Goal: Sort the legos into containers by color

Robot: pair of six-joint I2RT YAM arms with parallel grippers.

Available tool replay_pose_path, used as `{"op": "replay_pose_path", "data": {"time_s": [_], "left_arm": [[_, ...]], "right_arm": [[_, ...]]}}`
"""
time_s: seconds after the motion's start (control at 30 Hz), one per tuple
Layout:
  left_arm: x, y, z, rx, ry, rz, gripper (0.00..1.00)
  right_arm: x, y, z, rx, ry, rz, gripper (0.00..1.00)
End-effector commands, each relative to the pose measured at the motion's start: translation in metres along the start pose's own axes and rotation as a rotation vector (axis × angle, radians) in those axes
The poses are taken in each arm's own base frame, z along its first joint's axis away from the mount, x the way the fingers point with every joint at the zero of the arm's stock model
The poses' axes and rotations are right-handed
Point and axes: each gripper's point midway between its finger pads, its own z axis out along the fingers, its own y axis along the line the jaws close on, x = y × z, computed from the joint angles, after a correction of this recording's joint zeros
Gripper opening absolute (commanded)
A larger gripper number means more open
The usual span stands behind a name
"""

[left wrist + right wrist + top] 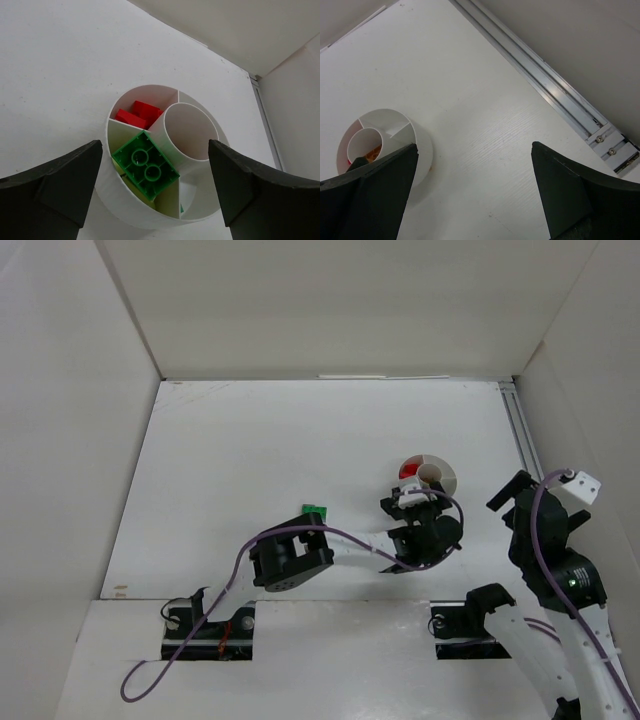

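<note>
Left fingers [50, 185] are standing apart, flanking dish [107, 197]; green brick [146, 166] is lying tilted in lower-left wedge [119, 136]; best lifting straight up, clear of dish; right fingers [370, 192] are gaping, empty.

Left gripper [155, 167] spread (arm reaching right); right gripper [474, 167] spread wide.

Glossy green plastic brick [145, 167], matt white dish [112, 202]

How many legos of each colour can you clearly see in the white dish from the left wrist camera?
Red legos: 2
Green lego: 1
Total: 3 clearly seen; anything under the green one is too hidden to count.
</note>
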Motion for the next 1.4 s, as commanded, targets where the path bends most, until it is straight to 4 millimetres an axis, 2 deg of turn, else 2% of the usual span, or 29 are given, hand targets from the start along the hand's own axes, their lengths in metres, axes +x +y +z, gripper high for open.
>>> {"op": "replay_pose_path", "data": {"time_s": [0.0, 0.1, 0.13, 0.17, 0.23, 0.27, 0.3, 0.33, 0.37, 0.43, 0.47, 0.5, 0.53, 0.57, 0.6, 0.63, 0.67, 0.7, 0.73, 0.8, 0.83, 0.9, 0.93, 0.97, 1.03, 1.2, 1.27, 1.3, 1.37], "left_arm": [[-0.029, -0.022, -0.006, -0.003, -0.032, -0.067, 0.83], [-0.054, -0.030, -0.008, 0.002, -0.039, -0.037, 0.93], [-0.072, -0.037, -0.009, 0.006, -0.044, -0.053, 0.97], [-0.080, -0.037, -0.010, 0.007, -0.045, -0.047, 0.99], [-0.092, -0.037, -0.013, 0.037, -0.027, -0.031, 0.99], [-0.116, -0.042, -0.017, 0.057, -0.022, -0.071, 0.99], [-0.125, -0.044, -0.015, 0.080, -0.010, -0.084, 0.99], [-0.135, -0.043, -0.017, 0.091, -0.007, -0.087, 0.99], [-0.154, -0.035, -0.015, 0.085, -0.016, -0.105, 0.99], [-0.171, -0.024, -0.012, 0.072, -0.023, -0.084, 0.99], [-0.176, -0.016, -0.010, 0.055, -0.015, -0.049, 0.99], [-0.190, -0.007, -0.008, 0.033, -0.006, -0.078, 0.99], [-0.192, 0.000, 0.007, 0.034, 0.038, -0.081, 0.99], [-0.183, 0.022, 0.015, 0.008, 0.111, 0.019, 0.99], [-0.192, 0.027, 0.024, -0.008, 0.156, -0.081, 0.99], [-0.197, 0.051, 0.051, -0.052, 0.183, -0.066, 0.99], [-0.187, 0.058, 0.054, -0.034, 0.267, -0.073, 0.99], [-0.174, 0.085, 0.058, -0.076, 0.299, -0.033, 0.99], [-0.179, 0.096, 0.059, -0.086, 0.299, -0.038, 0.99], [-0.179, 0.114, 0.057, -0.116, 0.296, -0.025, 0.99], [-0.180, 0.126, 0.053, -0.133, 0.295, -0.004, 0.99], [-0.181, 0.139, 0.051, -0.166, 0.292, -0.004, 0.99], [-0.174, 0.149, 0.049, -0.186, 0.306, 0.017, 0.99], [-0.178, 0.150, 0.047, -0.186, 0.306, 0.017, 0.99], [-0.170, 0.162, 0.042, -0.206, 0.330, 0.037, 0.99], [-0.162, 0.178, 0.032, -0.230, 0.367, 0.056, 0.99], [-0.163, 0.181, 0.028, -0.226, 0.374, 0.040, 0.99], [-0.163, 0.186, 0.026, -0.231, 0.374, 0.032, 0.99], [-0.162, 0.188, 0.023, -0.229, 0.385, 0.020, 0.99]], "right_arm": [[-0.009, 0.007, 0.002, -0.019, -0.022, 0.010, 1.00], [-0.009, 0.007, 0.002, -0.019, -0.022, 0.010, 1.00], [-0.009, 0.007, 0.002, -0.019, -0.023, 0.001, 1.00], [-0.010, 0.006, 0.000, -0.022, -0.029, 0.008, 1.00], [-0.011, 0.005, -0.002, -0.027, -0.036, 0.017, 1.00], [-0.013, 0.003, -0.004, -0.032, -0.045, 0.026, 1.00], [-0.013, 0.003, -0.004, -0.032, -0.045, 0.027, 1.00], [-0.012, 0.001, -0.005, -0.033, -0.046, 0.028, 1.00], [-0.012, 0.001, -0.005, -0.033, -0.046, 0.028, 1.00], [-0.011, 0.002, -0.005, -0.043, -0.040, 0.014, 1.00], [-0.009, 0.005, -0.004, -0.051, -0.025, -0.012, 1.00], [-0.009, 0.014, 0.001, -0.069, -0.016, -0.061, 1.00], [-0.004, 0.031, 0.002, -0.149, 0.013, -0.103, 1.00], [-0.003, 0.047, 0.003, -0.224, 0.025, -0.154, 1.00], [0.002, 0.069, 0.013, -0.296, 0.038, -0.254, 1.00], [0.008, 0.084, 0.015, -0.362, 0.060, -0.305, 1.00], [0.022, 0.109, 0.010, -0.507, 0.106, -0.357, 1.00], [0.029, 0.125, 0.008, -0.581, 0.121, -0.399, 1.00], [0.038, 0.142, 0.013, -0.634, 0.131, -0.433, 1.00], [0.052, 0.162, 0.008, -0.694, 0.149, -0.470, 1.00], [0.066, 0.166, 0.013, -0.658, 0.200, -0.455, 1.00], [0.072, 0.171, 0.018, -0.595, 0.222, -0.426, 1.00], [0.078, 0.182, 0.009, -0.612, 0.239, -0.407, 1.00], [0.085, 0.193, 0.009, -0.595, 0.268, -0.326, 1.00], [0.101, 0.202, 0.002, -0.557, 0.308, -0.192, 1.00], [0.105, 0.190, 0.015, -0.397, 0.287, -0.054, 1.00], [0.106, 0.191, 0.017, -0.381, 0.291, -0.030, 0.95], [0.117, 0.190, 0.020, -0.359, 0.312, -0.027, 0.94], [0.121, 0.190, 0.024, -0.340, 0.315, -0.032, 0.90]]}}
